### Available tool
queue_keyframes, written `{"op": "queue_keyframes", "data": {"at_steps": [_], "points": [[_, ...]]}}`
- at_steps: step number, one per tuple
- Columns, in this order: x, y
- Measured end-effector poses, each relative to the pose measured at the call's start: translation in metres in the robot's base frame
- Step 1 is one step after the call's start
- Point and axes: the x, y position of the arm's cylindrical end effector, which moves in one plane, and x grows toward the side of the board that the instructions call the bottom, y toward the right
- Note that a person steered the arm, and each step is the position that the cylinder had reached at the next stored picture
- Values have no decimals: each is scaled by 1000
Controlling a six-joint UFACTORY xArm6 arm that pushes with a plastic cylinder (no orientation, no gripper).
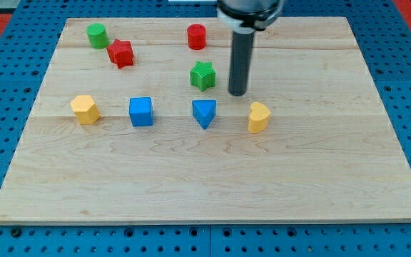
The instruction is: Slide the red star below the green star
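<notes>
You'll find the red star (120, 53) in the upper left of the frame, just beside the green cylinder (96, 34) and well apart from the green star (203, 75) near the centre top. Your end effector is a bare rod holding nothing; my tip (237, 93) sits just right of the green star, touching no block. Lower on the worktop (205, 178) run a yellow block (84, 109), blue cube (140, 111), blue triangle (204, 113) and a second yellow block (258, 117). A red cylinder (196, 36) stands at top centre.

Dark rod held upright, hung from the view's top edge, slightly right of centre; my tip (238, 93) set down on the board
</notes>
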Motion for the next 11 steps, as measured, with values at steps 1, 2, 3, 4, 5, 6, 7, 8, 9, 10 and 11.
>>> {"op": "queue_keyframes", "data": {"at_steps": [1, 2, 3, 4, 5, 6, 7, 8, 9, 10, 11], "points": [[-20, -58], [-49, -78], [-71, -74], [-33, -124], [-17, -211], [-60, -277], [-96, -272], [-98, -209], [-98, -171], [-98, -154], [-97, -134]]}}
